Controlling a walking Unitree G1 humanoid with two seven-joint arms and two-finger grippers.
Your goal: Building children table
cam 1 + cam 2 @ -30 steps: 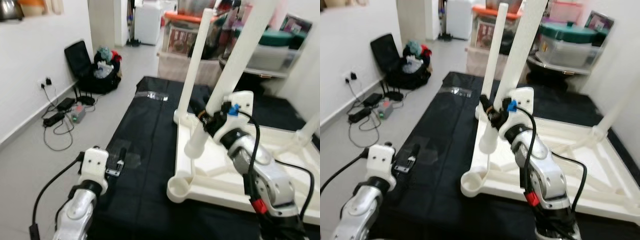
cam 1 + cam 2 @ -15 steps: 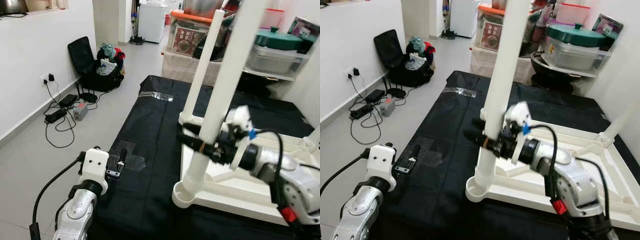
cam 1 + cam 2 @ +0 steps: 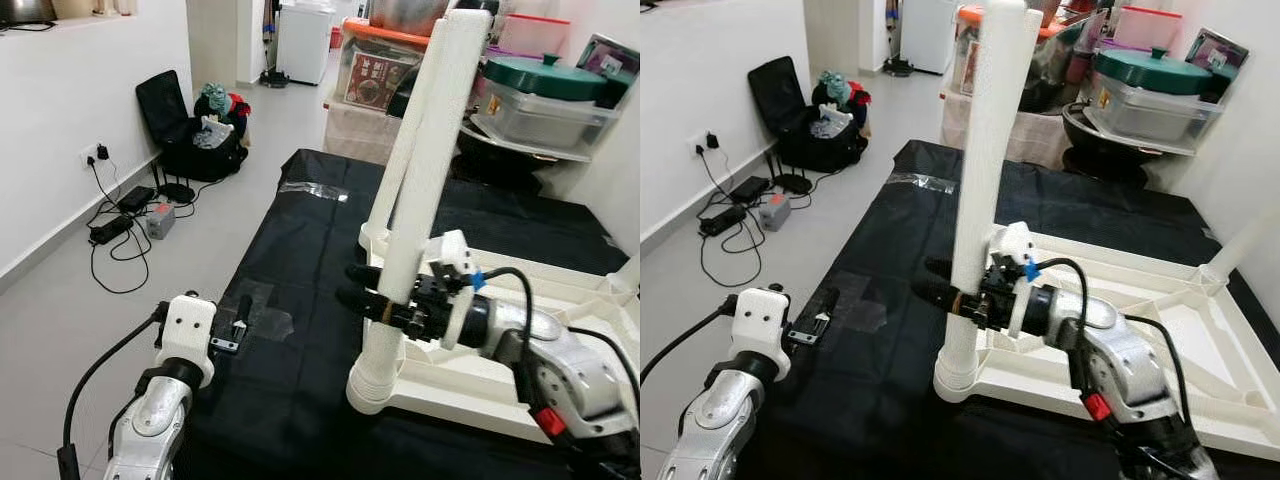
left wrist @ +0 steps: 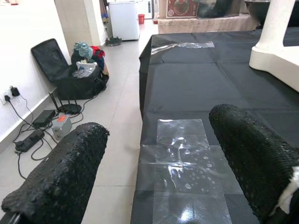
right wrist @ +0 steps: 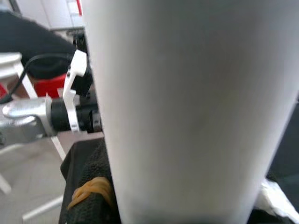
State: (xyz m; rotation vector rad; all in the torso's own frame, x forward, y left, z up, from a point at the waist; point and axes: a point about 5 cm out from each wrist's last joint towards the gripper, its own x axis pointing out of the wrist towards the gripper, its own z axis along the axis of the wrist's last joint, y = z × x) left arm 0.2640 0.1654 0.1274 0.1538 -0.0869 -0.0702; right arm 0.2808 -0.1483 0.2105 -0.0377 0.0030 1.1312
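The white table top lies upside down on a black mat. A thick white leg stands nearly upright, its foot in the near-left corner socket. My right gripper is shut on this leg low down, fingertips poking out past it; the leg sits against a finger pad. A second leg stands behind it in the far-left corner. My left gripper hangs open over the mat's left edge, nothing between its fingers.
A clear tape patch shines on the mat by the left gripper. A black bag with clothes and a power strip with cables lie along the left wall. Storage boxes and a green-lidded pot crowd the back. Another leg rises at the far right.
The held leg went from tilted beside the far leg to standing in the near-left corner socket, and its top now sits lower. The camera has risen a little. The left arm stayed put.
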